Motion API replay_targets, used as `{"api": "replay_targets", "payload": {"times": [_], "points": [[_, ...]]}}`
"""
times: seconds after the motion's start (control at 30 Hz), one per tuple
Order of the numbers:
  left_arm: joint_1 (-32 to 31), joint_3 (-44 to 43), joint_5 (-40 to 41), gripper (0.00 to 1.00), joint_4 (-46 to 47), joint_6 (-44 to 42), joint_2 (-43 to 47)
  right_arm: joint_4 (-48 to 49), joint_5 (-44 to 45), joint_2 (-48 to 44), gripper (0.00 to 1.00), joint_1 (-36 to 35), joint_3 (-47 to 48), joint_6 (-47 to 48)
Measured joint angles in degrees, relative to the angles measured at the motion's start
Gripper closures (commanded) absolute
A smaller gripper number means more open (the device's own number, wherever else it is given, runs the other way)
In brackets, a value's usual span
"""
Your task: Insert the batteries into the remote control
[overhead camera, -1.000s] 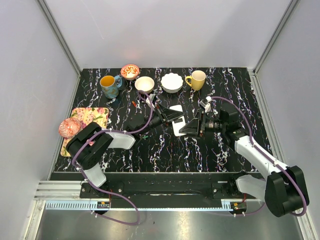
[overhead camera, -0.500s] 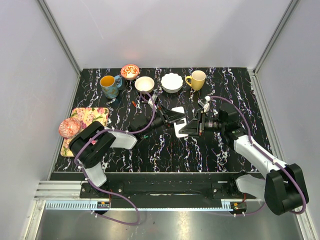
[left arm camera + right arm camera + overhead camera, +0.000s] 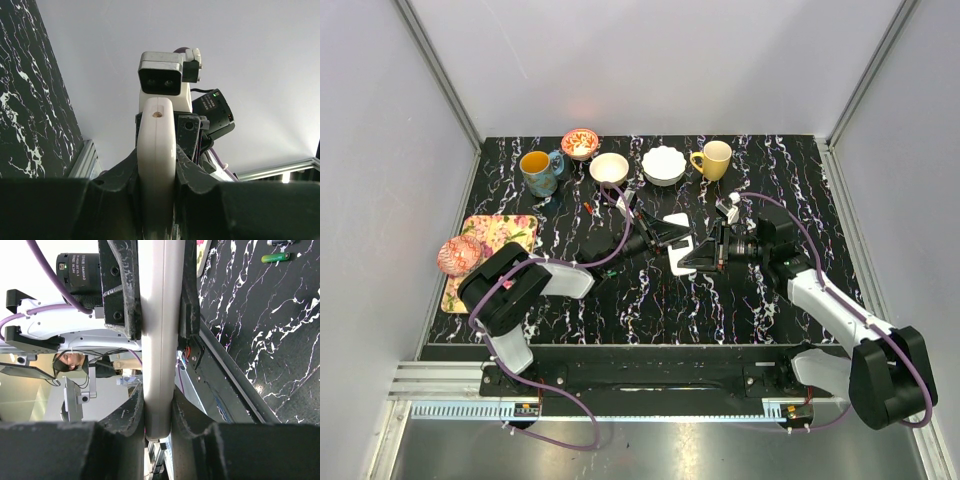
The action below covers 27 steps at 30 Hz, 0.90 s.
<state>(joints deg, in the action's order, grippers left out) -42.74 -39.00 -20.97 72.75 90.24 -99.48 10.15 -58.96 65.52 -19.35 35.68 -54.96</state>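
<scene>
The remote control (image 3: 678,244) hangs above the middle of the table with its white back showing, and both grippers hold it. My left gripper (image 3: 663,234) is shut on its left end; in the left wrist view the white remote control (image 3: 156,145) stands edge-on between the fingers of the left gripper (image 3: 156,167). My right gripper (image 3: 703,256) is shut on the other end, and both pads press the grey-white edge of the remote control (image 3: 160,340) inside the right gripper (image 3: 159,407). A green battery (image 3: 275,258) lies on the black table behind it.
Along the back stand a blue mug (image 3: 538,172), a red patterned bowl (image 3: 580,143), a cream bowl (image 3: 609,168), a white bowl (image 3: 663,165) and a yellow mug (image 3: 714,159). A floral mat (image 3: 498,238) with a pink object (image 3: 458,256) lies at the left edge.
The right gripper's jaws have closed onto the remote's end. The left gripper brought the remote slightly toward the right arm and keeps its grip.
</scene>
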Motion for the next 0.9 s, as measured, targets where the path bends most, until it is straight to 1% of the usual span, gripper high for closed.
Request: {"api": "replay_targets", "payload": {"times": [0.2,0.57,0.9], "points": [[-0.3,0.0,-0.1,1.00,-0.2,-0.5,-0.1,-3.5,1.7,-0.7,1.00,-0.2,0.7,1.3],[-1.2,-0.2,0.1,1.00,-0.4,-1.7,-0.7,-6.6,4.5,-2.1,1.00,-0.5,0.7,0.9],[-2.3,2.0,3.1,1.00,-2.7,-4.5,3.2,-6.5,4.3,-2.0,1.00,-1.2,0.7,0.6]]}}
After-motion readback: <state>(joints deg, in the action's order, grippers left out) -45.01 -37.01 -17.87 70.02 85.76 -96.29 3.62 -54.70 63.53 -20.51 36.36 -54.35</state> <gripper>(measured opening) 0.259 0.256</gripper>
